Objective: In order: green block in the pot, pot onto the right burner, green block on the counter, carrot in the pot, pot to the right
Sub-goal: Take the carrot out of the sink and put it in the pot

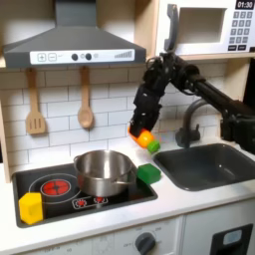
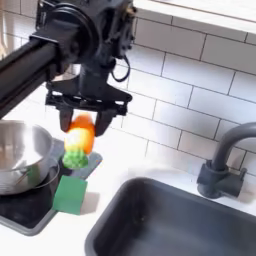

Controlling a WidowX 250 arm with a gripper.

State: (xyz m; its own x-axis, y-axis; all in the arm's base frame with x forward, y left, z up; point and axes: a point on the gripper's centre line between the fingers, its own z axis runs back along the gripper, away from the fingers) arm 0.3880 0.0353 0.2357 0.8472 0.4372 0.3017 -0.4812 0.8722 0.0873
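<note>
A yellow block [image 1: 31, 207] sits lower left in the first exterior view; two wooden utensils [image 1: 36, 112] hang upper left, possibly spatula and spoon; microwave [image 1: 211, 27] upper right.

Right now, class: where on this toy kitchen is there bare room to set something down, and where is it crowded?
Free: the sink basin looks bare, and so does the counter strip in front of the stovetop. Crowded: the stovetop holds the pot and yellow block, with the green block at its corner; above that corner the gripper holds the carrot.
</note>
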